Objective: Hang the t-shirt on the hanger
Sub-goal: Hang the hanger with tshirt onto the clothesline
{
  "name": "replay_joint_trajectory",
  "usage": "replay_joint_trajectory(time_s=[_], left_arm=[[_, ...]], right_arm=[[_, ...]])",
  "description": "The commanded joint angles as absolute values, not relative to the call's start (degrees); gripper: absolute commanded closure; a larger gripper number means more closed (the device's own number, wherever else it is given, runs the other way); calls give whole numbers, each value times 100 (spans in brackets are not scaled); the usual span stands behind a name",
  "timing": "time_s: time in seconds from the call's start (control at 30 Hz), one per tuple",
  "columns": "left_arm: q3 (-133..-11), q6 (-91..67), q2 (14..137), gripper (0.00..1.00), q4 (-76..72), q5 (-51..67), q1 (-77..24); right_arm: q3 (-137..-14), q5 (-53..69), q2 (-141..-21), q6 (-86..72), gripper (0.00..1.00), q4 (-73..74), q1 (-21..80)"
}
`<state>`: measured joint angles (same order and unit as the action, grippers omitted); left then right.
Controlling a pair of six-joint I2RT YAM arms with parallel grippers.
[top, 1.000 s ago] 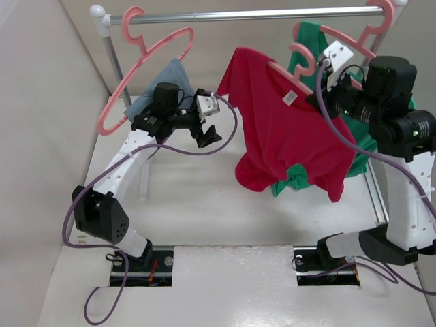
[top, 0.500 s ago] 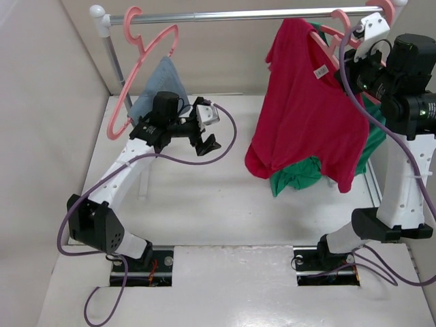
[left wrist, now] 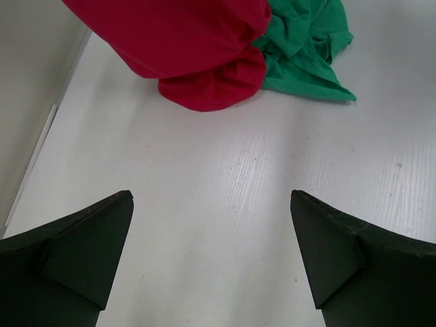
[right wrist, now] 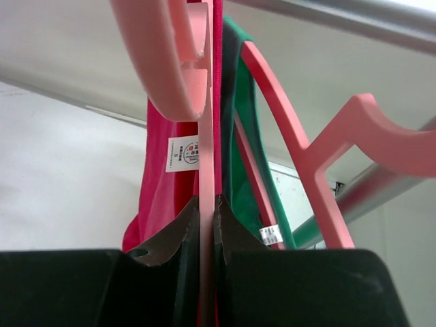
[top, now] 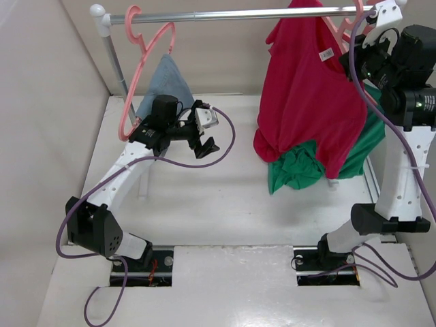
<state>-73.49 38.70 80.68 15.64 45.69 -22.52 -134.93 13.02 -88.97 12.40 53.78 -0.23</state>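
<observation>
The crimson t-shirt [top: 310, 88] hangs on the pink hanger [top: 338, 30] at the rail's right end, its hem bunched low. My right gripper [top: 354, 49] is shut on the hanger, high by the rail. In the right wrist view the jaws pinch the hanger's thin pink stem [right wrist: 206, 170], with its hook [right wrist: 167, 61] above and the t-shirt's white label [right wrist: 182, 153] behind. My left gripper [top: 206, 144] is open and empty above the table, left of the t-shirt. The left wrist view shows the t-shirt's hem [left wrist: 204, 68] ahead of my open fingers [left wrist: 82, 238].
A green top [top: 303, 170] hangs on another pink hanger [right wrist: 320, 170] behind the t-shirt. A blue-grey garment [top: 163, 82] hangs on a pink hanger [top: 146, 48] at the rail's left. The metal rail [top: 218, 13] spans the back; its post [top: 116, 61] stands left.
My right gripper has lifted the hanger with the t-shirt up and right to the rail. The left hanger has swung. My left arm has barely moved.
</observation>
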Motion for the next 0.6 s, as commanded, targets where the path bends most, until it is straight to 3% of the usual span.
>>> replay_joint_trajectory(time_s=[0.0,0.4,0.43,0.47,0.57], left_arm=[[-7286,3902,7770,0,1371,4570,-2276],[-7181,3902,7770,0,1371,4518,-2276],[-7181,3902,7770,0,1371,4518,-2276],[-7181,3902,7770,0,1371,4518,-2276],[-7181,3902,7770,0,1371,4518,-2276]], right_arm=[[-13220,1336,-8903,1003,100,4369,-176],[-11858,1714,-8456,888,98,3841,-343],[-11796,1644,-8307,888,71,3841,-343],[-11725,1574,-8210,888,59,3841,-343],[-11461,1573,-7815,1115,40,3788,-343]])
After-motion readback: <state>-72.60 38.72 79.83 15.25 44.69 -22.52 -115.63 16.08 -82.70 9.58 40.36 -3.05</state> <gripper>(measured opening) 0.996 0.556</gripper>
